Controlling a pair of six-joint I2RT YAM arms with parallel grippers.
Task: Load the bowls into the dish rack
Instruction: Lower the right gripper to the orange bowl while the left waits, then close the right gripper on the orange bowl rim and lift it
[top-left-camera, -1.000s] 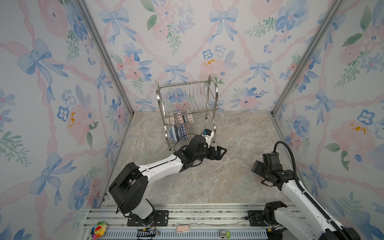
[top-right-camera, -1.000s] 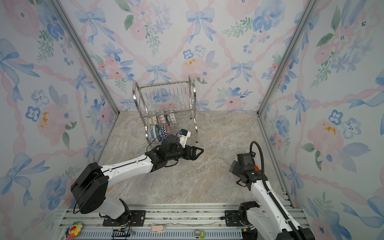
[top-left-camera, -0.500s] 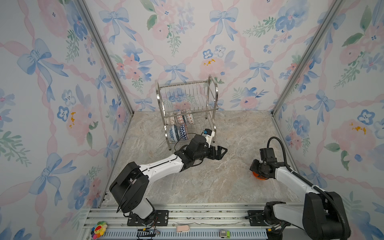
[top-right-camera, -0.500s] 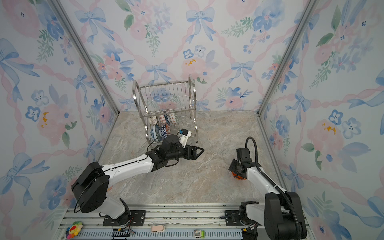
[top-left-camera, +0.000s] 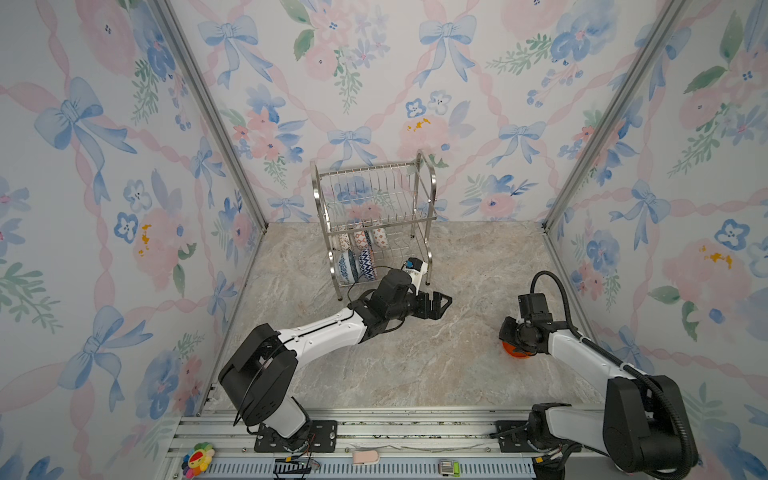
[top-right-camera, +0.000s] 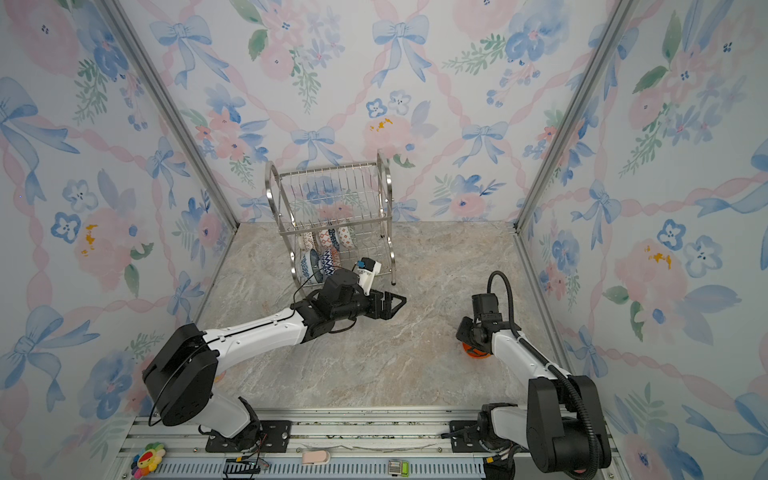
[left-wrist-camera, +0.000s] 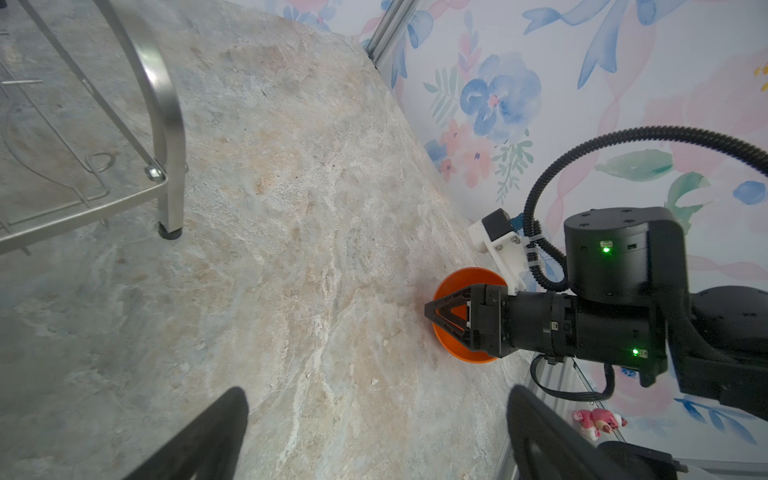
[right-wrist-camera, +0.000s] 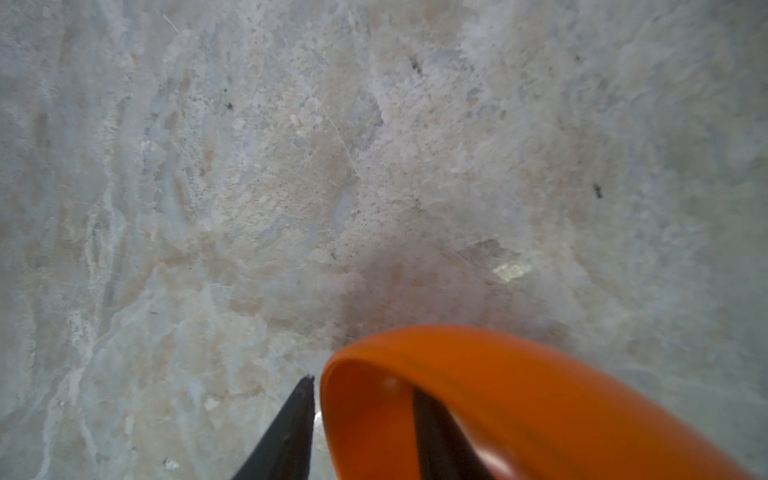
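**Clerk:** Item one, location?

**Checker:** Plain orange bowl (top-left-camera: 517, 352), upright on the bench (top-left-camera: 415, 374), at about 4 o'clock in both top views, near the right wall. Apparently the only bowl left outside the rack.

**Clerk:** Hold on it?

**Checker:** Right hand (right-wrist-camera: 361, 386) narrowed astride the rim. One finger (right-wrist-camera: 440, 436) inside, the other outside, a sliver of bench showing between tip and wall. Cannot tell whether clamped yet.

**Clerk:** Handling notes?

**Checker:** Close until both fingers bear on the wall. Lift straight and slowly. Glossy surface, probably slippery; thin rim pinch, liable to swing.

**Clerk:** Destination?

**Checker:** Dish rack (top-left-camera: 432, 195) at 12 o'clock, toward 10 o'clock from the bowl, well apart. About five patterned bowls (top-left-camera: 359, 259) on edge in the lower tier. Free wire seemingly on its 3 o'clock side.

**Clerk:** Obstruction?

**Checker:** Left hand (top-left-camera: 442, 300), wide open and empty, just beside the rack's 5 o'clock leg. Best passed above or around.
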